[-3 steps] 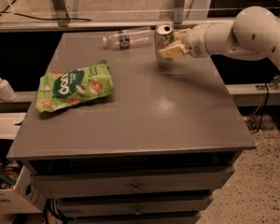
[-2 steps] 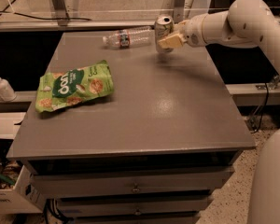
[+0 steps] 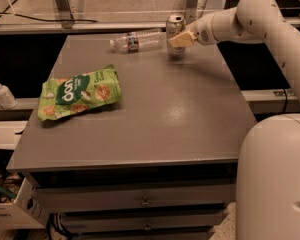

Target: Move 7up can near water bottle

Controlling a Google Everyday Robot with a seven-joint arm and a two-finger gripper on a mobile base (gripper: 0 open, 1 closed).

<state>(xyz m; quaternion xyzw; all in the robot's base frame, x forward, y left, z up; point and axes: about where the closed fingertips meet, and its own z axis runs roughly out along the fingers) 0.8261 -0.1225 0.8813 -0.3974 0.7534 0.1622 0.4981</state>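
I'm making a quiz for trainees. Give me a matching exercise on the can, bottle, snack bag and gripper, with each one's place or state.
1 7up can
2 water bottle
3 green snack bag
4 gripper

A lying on its side at the far edge
B upright, just right of the bottle
C at the can, reaching in from the right
D flat on the left part of the table

Pairs: 1-B, 2-A, 3-D, 4-C

My arm [image 3: 260, 19] is smooth cream-white tubing with a bulbous joint and small dark dots; my tan-tipped gripper [image 3: 180, 38] is at the table's [image 3: 155, 119] far edge, near its right corner.
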